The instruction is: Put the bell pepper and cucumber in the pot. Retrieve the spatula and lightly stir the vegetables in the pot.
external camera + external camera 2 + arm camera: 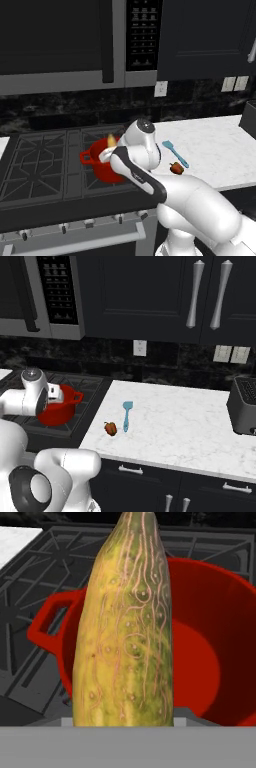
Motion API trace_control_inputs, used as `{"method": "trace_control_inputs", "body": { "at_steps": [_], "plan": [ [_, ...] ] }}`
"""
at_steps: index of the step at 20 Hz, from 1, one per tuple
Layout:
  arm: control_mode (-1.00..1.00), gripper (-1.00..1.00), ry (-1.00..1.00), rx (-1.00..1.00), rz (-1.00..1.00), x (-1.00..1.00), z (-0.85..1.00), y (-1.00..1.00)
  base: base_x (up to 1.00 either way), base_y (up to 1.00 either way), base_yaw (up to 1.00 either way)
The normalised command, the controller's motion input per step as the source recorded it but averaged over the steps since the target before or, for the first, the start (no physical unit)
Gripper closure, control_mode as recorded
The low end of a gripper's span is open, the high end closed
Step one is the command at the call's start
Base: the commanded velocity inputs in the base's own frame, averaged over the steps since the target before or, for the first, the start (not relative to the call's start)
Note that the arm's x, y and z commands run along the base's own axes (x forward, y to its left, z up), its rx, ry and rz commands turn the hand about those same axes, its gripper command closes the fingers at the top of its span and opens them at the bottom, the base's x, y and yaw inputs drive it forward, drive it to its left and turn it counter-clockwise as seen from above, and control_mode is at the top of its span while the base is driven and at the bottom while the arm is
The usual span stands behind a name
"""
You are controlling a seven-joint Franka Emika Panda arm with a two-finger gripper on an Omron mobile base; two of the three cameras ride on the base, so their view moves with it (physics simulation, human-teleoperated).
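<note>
On the black gas stove (45,170), toward its right-hand burners, stands the round glossy red cooking pot (100,167) with small loop handles at its rim; in the hand view its hollow red interior (200,657) lies open and holds nothing that can be made out. Just above the pot's rim hangs the long yellow-green, bumpy-skinned cucumber (125,627), its pale tip (111,140) showing over the pot in the left base view; it runs straight out from the camera on the hand, reaching toward twelve o'clock in that view. The two-finger gripper (106,155) sits behind the robot's white wrist, and its fingers are hidden by the cucumber, so I cannot tell how wide they stand, though the cucumber is carried along their line.

At about three o'clock from the pot, on the white marbled stone counter (190,426), lies the small reddish-orange, rounded bell pepper (110,428), near the counter's front edge; just beside it, at roughly one o'clock, rests the slender light-blue spatula (126,415), blade pointing toward the back wall, apart from the pepper. Far along the counter, at three o'clock, stands a dark grey boxy toaster (244,406).
</note>
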Motion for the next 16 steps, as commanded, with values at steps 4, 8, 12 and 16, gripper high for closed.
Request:
{"method": "trace_control_inputs", "body": {
  "at_steps": [4, 8, 12, 16],
  "plan": [
    [-1.0, 1.0, 0.0, -0.01, 0.0, 0.08, -0.16, 0.0, 0.0, 0.0, 0.0],
    [-1.0, 1.0, 0.0, 0.0, 0.0, 0.06, 0.02, 0.0, 0.0, 0.0, 0.0],
    [-1.0, 1.0, 0.0, 0.0, 0.0, 0.0, 0.42, 0.0, 0.0, 0.0, 0.0],
    [-1.0, 1.0, 0.0, 0.0, 0.0, 0.23, 0.3, 0.0, 0.0, 0.0, 0.0]
  ]
}}
